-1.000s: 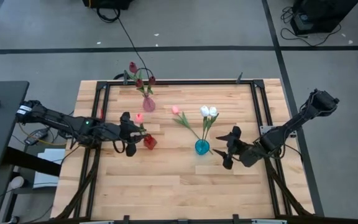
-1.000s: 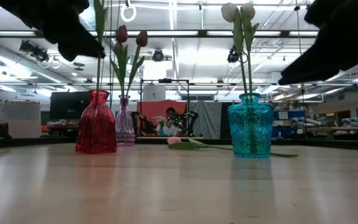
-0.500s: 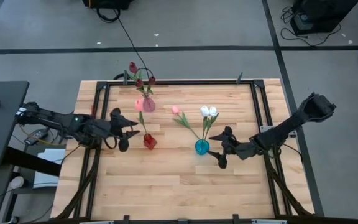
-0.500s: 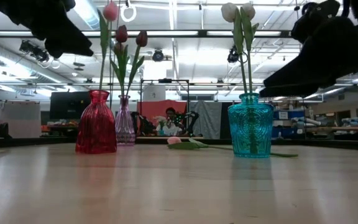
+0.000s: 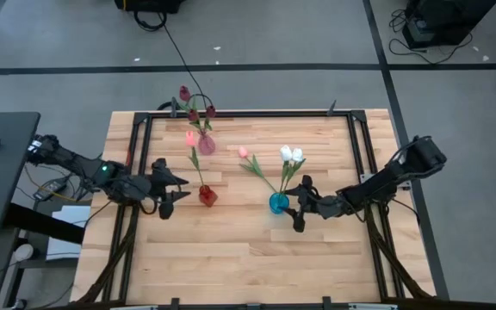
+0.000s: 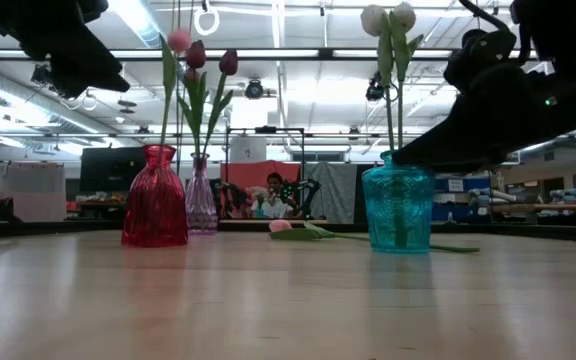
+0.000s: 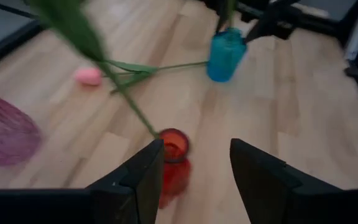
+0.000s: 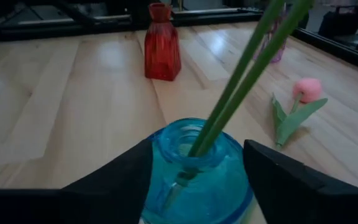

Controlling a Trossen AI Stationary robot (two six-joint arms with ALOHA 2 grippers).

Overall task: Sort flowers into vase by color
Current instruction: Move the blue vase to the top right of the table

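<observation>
A blue vase (image 5: pixel 279 203) with two white tulips (image 5: pixel 291 154) stands right of the table's middle. My right gripper (image 8: pixel 196 149) is open, a finger on either side of the vase's body. A red vase (image 5: pixel 207 195) holds one pink tulip (image 5: pixel 190 138) that leans toward the far edge. My left gripper (image 5: pixel 177 194) hangs open just left of the red vase, clear of it. A pale purple vase (image 5: pixel 206 144) with maroon tulips (image 5: pixel 195 103) stands farther back. Another pink tulip (image 5: pixel 243 151) lies flat on the wood between the vases. My right gripper comes nearly level from the table's right, and its two fingers (image 8: pixel 114 180) flank the blue vase's shoulder (image 8: pixel 166 155). The vase stands upright on the table. Whether the fingers touch the glass, I cannot tell.
A dark metal frame (image 5: pixel 231 113) runs around the tabletop. The lying tulip's stem and leaves (image 5: pixel 261 172) reach toward the blue vase. Bare wood (image 5: pixel 248 258) stretches along the near side. Beyond the far edge is a room with equipment.
My left gripper has let go of the pink tulip and drawn back toward the table's left edge. The tulip now stands free in the red vase, leaning toward the far edge. My right gripper has sunk and gone toward the table's left, up around the blue vase.
</observation>
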